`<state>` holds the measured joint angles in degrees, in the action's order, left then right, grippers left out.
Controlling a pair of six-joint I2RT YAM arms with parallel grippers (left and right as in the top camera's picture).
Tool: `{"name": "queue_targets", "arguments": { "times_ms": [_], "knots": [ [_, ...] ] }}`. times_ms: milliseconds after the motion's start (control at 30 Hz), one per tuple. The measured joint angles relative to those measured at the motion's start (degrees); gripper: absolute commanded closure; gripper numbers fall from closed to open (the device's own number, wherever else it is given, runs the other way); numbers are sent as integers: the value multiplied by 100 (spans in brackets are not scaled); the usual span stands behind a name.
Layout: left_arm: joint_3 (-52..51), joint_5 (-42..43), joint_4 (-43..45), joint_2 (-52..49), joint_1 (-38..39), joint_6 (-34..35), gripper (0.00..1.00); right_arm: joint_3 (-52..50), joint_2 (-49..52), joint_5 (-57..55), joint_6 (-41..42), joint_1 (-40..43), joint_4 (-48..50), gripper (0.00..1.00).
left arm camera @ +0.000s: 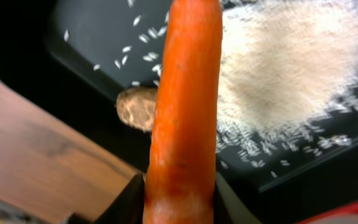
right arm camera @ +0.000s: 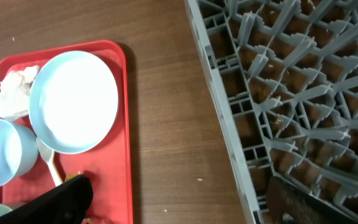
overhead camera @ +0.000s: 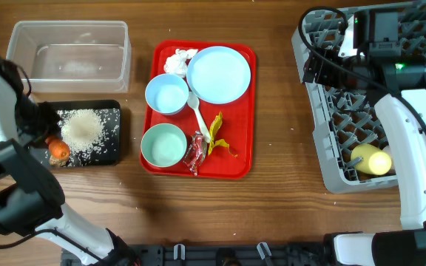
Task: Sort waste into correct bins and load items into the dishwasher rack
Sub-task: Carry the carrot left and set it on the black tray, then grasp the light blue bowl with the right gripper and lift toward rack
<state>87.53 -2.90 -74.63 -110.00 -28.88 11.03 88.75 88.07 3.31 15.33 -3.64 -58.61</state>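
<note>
We have the left gripper clamped on the carrot over the black tray, near its left edge, beside the rice. Right gripper is spread wide and empty, above bare table between red tray and rack.

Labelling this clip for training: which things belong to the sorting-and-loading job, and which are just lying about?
Job: carrot, rice, brown lump, wrappers, napkin, plate, bowls, spoon, yellow cup, clear tub, black tray, rack.
Lying about: red serving tray, table.
</note>
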Motion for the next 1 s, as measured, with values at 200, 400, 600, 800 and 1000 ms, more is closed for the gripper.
{"name": "queue_targets", "arguments": {
  "times_ms": [200,400,600,800,1000],
  "knots": [
    [-984,127,1797,-4,-343,553,67,0,0,0,0,0,-9,8],
    [-1038,129,2011,-4,-343,704,34,0,0,0,0,0,-7,8],
    [-1016,404,1908,-4,-343,579,18,0,0,0,0,0,-4,8],
    [-33,2210,1023,101,413,-850,17,0,0,9,0,0,-13,8],
    [28,2461,1217,369,2579,-1467,26,0,22,76,0,0,-9,8]
  ]
}}
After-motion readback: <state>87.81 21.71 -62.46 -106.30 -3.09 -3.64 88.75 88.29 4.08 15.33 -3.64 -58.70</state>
